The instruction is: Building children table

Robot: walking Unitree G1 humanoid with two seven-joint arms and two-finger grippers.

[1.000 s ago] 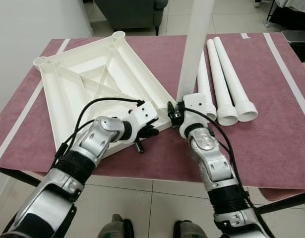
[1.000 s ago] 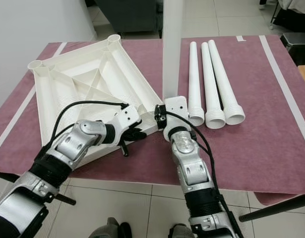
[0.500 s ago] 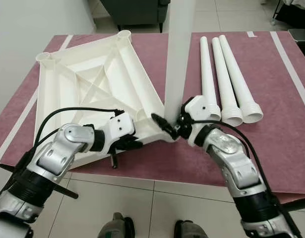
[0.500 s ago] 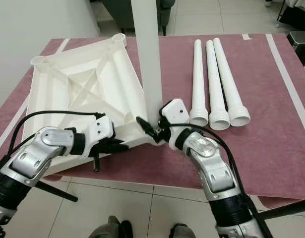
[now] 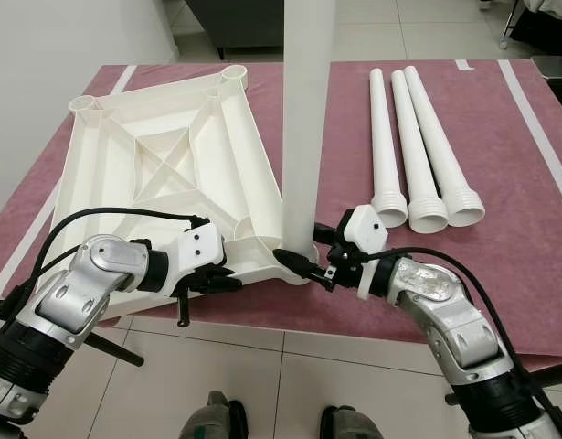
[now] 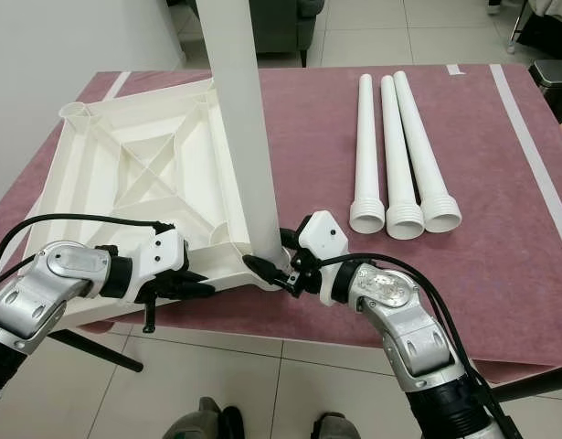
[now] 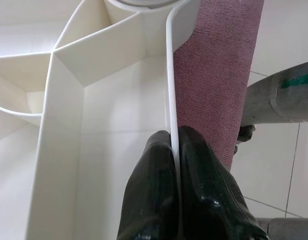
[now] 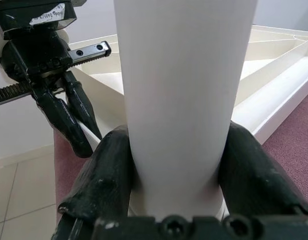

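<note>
A white plastic tabletop lies upside down on the maroon-covered table, its ribs and corner sockets facing up. My left gripper is shut on the tabletop's thin near rim, one black finger on each side. My right gripper is shut on the lower end of a white table leg. The leg stands nearly upright with its foot at the tabletop's near right corner socket. In the right wrist view the leg sits between both fingers, and the left gripper is close beside it.
Three more white legs lie side by side on the right of the maroon cover, threaded ends toward me. The table's near edge runs just below both grippers. A dark sofa stands beyond the table on the tiled floor.
The right gripper has carried the leg leftward and stood it more upright over the near corner socket. The left gripper stays shut on the near rim. The camera has shifted.
</note>
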